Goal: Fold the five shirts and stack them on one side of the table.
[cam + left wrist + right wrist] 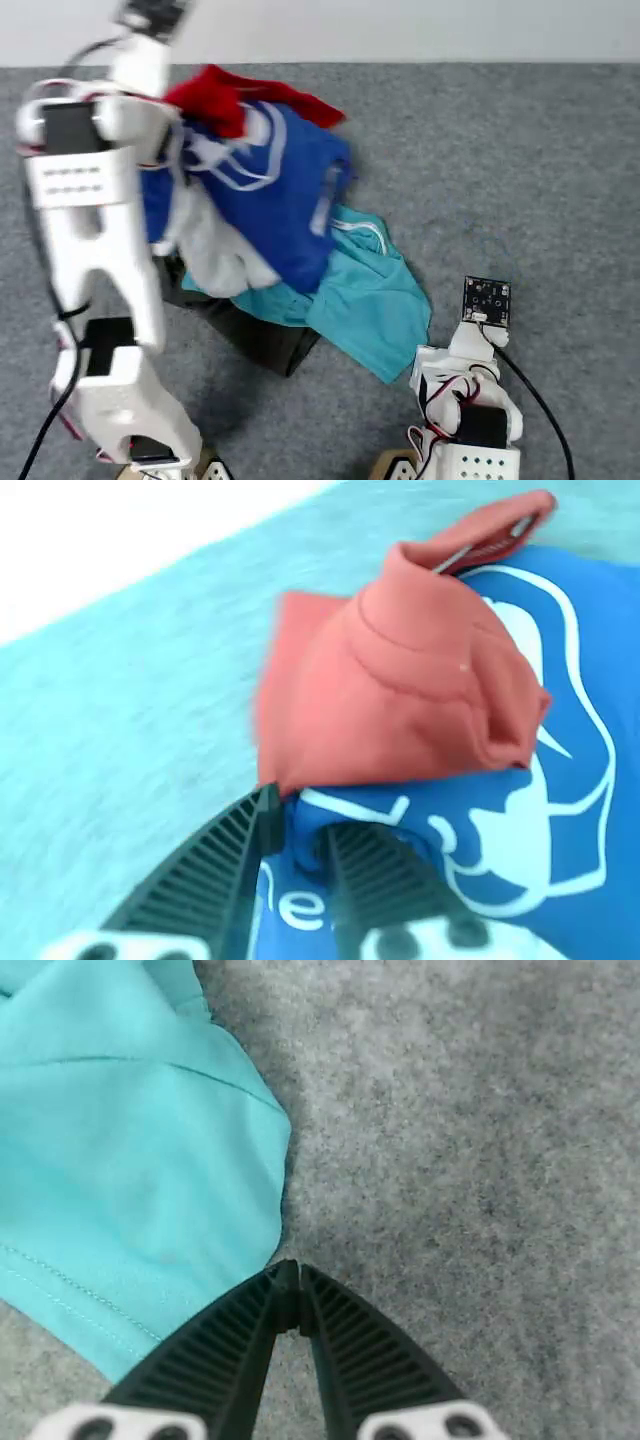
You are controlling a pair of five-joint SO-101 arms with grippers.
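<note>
The teal and dark shirts [270, 220] lie heaped on the bench [520, 150], left claw [300, 818] holding the other three up in the air, right claw [291, 1278] beside their near edge.

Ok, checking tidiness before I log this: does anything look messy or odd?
Nothing is folded: the red shirt sits bunched on the blue shirt, held up along with the white shirt, and the teal shirt and dark shirt lie crumpled in one overlapping heap. The left claw pinches the blue shirt.

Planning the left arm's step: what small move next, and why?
Probably carry the raised blue shirt, with the red and white ones, over to the left, off the teal and dark shirts: the left gripper is shut on the blue fabric, and the red one lies bunched on top of it.
</note>
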